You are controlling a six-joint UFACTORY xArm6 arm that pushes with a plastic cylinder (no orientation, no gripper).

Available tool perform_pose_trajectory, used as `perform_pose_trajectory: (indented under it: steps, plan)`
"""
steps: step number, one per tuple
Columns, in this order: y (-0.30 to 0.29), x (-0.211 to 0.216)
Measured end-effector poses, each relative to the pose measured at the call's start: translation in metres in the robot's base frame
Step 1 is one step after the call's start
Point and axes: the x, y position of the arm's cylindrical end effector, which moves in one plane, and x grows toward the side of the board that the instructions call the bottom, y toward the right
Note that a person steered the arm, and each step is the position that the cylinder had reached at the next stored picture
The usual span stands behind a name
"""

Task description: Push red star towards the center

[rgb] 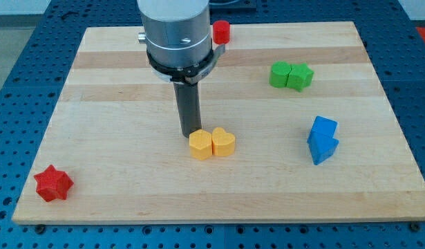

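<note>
Tip (191, 133) behind yellow hexagon (200, 144); red star (53, 183) far

Readable text: none anywhere in this view.
Wooden board (129, 173): bare grain, no print or markings.
Blocks: plain coloured faces, no letters or numbers on any.
Arm housing (176, 28): smooth grey metal, no brand or label legible.
Blue perforated surface (12, 83): only a grid of holes, no signs.
</note>
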Motion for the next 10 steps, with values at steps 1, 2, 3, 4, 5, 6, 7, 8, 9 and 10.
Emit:
perform_pose_trajectory:
  steps: [1,2,3,4,5,6,7,8,9,10]
  plan:
    - [-0.002,0.000]
    - [-0.040,0.027]
    - [-0.052,0.075]
    - [-0.097,0.125]
    - [-0.133,0.137]
    - [-0.202,0.137]
    - [-0.253,0.131]
    - [-0.243,0.117]
    - [-0.228,0.104]
    - [-0.224,0.097]
